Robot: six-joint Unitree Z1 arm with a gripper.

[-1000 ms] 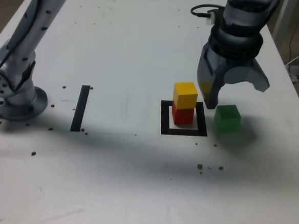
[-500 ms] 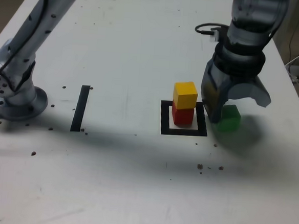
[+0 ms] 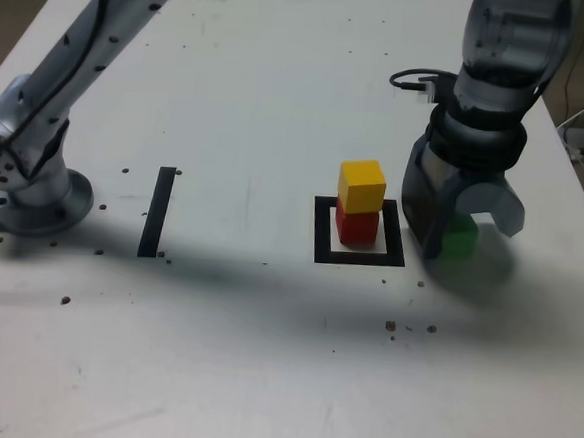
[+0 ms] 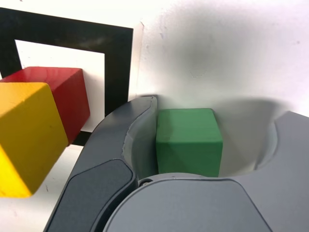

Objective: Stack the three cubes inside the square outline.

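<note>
Exterior view: what can you count on your white bench (image 3: 232, 355)?

You have three cubes, one of each colour: the red cube (image 3: 356, 224), the yellow cube (image 3: 361, 187) and the green cube (image 3: 459, 239). You also have one square outline (image 3: 321, 243), one black strip (image 3: 157, 213) and one arm (image 3: 72, 73).

Where are your cubes?

Red is inside the outline, with yellow on top of it. Green is outside, on the bench, between the outline and the bench's right edge in the exterior view.

What can't you see fully?

The gripper (image 3: 471, 241) covers part of green in both views. In the wrist view, yellow and the outline are cut off by the picture's border, and yellow hides part of red. The arm's middle runs out of the exterior view.

And your fingers?

They're spread on either side of green, wider than the cube, pinching nothing. One is close beside it, though you can't tell whether they touch; a gap separates green from the other.
</note>
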